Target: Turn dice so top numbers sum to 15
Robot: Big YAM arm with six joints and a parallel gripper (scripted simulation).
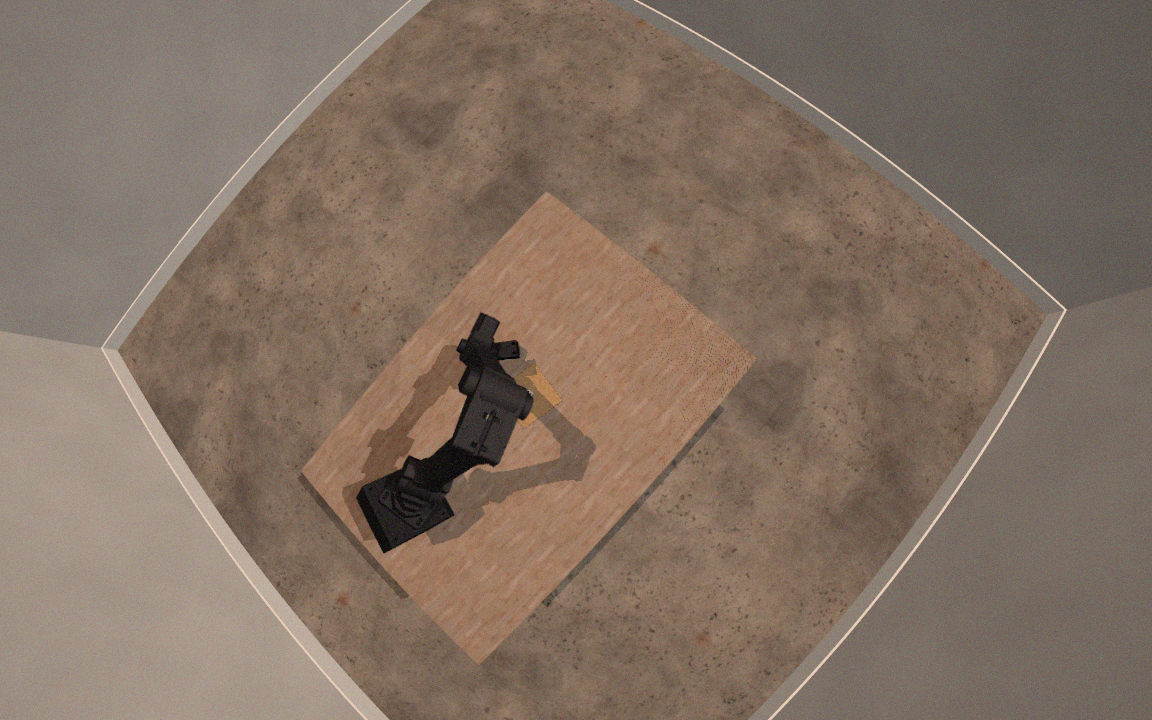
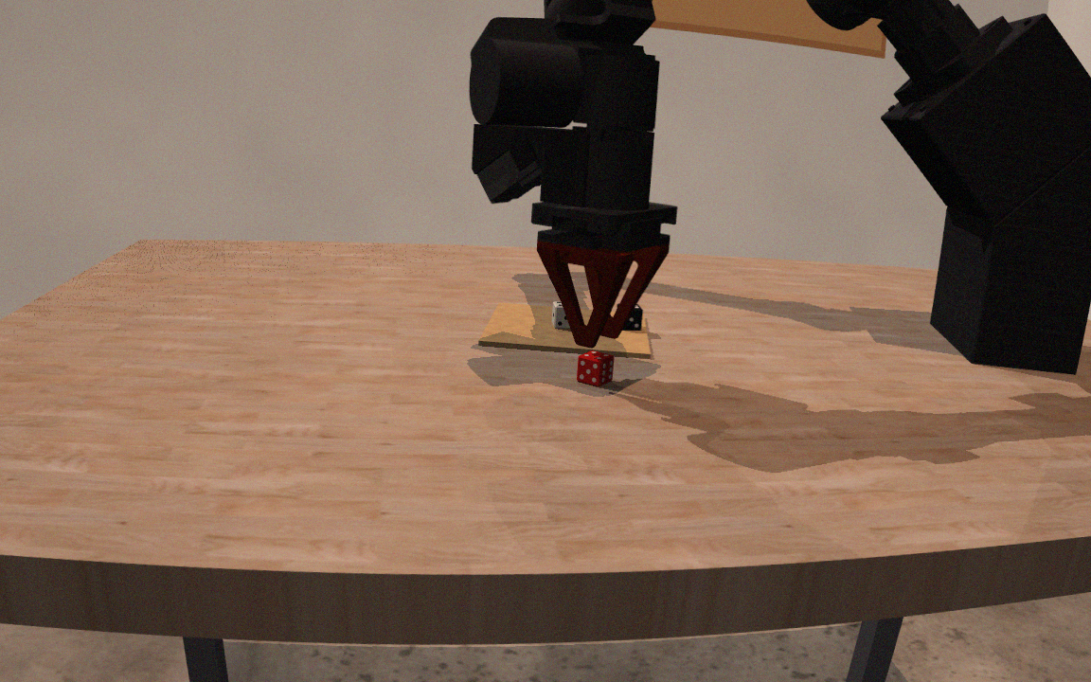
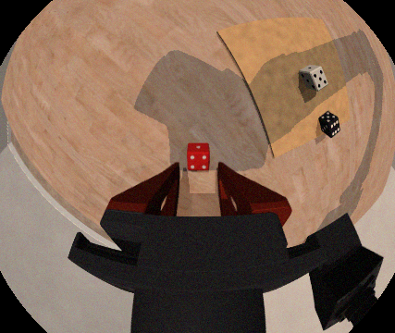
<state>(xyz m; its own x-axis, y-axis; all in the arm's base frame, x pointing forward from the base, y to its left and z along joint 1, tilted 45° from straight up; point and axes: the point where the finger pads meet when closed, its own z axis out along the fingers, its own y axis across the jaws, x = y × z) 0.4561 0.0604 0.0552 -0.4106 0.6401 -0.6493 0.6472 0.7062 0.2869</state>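
Observation:
A red die lies on the bare table just in front of the tan mat, off the mat. A white die and a black die lie on the mat. My gripper points straight down, right above the red die with a small gap to it. Its fingers stand partly open with nothing between them. In the overhead view the arm hides the dice.
The wooden table is wide around the mat. The arm's black base and upper link stand at the right rear in the front view.

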